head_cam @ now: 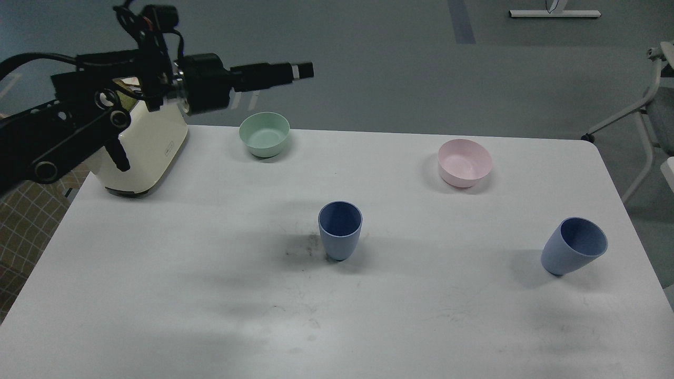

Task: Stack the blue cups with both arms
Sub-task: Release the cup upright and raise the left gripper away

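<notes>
One blue cup (339, 230) stands upright in the middle of the white table (210, 295). The second blue cup (574, 246) stands far to the right near the table's right edge and looks tilted to the right. My left arm is raised high at the upper left, above the toaster. Its gripper (303, 70) points right, well above and behind the middle cup, and holds nothing. Its fingers show as one slim dark bar, so I cannot tell them apart. My right arm is out of view.
A cream toaster (147, 152) stands at the table's back left, partly behind my arm. A pale green bowl (264, 134) and a pale pink bowl (465, 162) sit along the back. A checked cloth (21, 221) lies left of the table. A chair frame (650, 100) stands at right.
</notes>
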`<action>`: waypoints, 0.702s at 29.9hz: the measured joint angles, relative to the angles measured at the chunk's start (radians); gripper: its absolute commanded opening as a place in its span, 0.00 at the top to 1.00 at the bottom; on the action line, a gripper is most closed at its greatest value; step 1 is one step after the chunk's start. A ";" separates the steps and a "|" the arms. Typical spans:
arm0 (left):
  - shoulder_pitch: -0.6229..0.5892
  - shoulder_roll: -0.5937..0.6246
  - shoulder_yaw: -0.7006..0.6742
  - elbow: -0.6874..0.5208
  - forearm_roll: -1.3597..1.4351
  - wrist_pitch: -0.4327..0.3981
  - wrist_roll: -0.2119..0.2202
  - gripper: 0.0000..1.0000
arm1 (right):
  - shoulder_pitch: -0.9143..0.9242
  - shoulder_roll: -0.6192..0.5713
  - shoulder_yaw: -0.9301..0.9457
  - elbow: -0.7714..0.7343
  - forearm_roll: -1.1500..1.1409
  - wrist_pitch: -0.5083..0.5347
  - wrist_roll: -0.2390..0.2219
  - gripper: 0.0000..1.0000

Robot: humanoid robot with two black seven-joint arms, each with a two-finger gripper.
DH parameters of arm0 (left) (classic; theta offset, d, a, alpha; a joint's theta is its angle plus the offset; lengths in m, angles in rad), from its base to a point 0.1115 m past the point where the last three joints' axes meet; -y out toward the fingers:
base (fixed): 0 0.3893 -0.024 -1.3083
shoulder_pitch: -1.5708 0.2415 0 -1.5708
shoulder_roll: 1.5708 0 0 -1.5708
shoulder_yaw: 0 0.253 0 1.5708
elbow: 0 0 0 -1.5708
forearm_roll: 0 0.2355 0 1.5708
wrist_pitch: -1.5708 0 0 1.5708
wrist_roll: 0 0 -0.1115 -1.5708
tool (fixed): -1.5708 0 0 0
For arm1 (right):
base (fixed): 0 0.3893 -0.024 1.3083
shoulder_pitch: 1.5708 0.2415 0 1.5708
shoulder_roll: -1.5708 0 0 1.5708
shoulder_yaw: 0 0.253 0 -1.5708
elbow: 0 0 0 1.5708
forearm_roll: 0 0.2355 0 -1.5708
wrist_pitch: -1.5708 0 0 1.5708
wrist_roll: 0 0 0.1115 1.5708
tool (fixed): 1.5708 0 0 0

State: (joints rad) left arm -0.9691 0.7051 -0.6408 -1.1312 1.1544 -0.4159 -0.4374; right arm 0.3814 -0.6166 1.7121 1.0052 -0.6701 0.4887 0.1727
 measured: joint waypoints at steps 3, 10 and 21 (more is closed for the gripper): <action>0.062 0.009 -0.117 0.021 -0.191 0.000 0.002 0.03 | -0.011 -0.020 -0.004 0.065 -0.116 0.000 -0.002 0.00; 0.237 -0.012 -0.352 0.091 -0.573 0.004 0.000 0.03 | -0.031 -0.049 -0.005 0.232 -0.537 0.000 -0.003 0.00; 0.345 -0.093 -0.464 0.205 -0.723 0.001 0.009 0.03 | -0.265 -0.052 -0.029 0.470 -1.176 0.000 -0.001 0.00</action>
State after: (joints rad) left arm -0.6244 0.6125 -1.1050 -0.9258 0.4315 -0.4151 -0.4279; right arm 0.1160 -0.6684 1.6830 1.4755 -1.8466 0.4891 0.1721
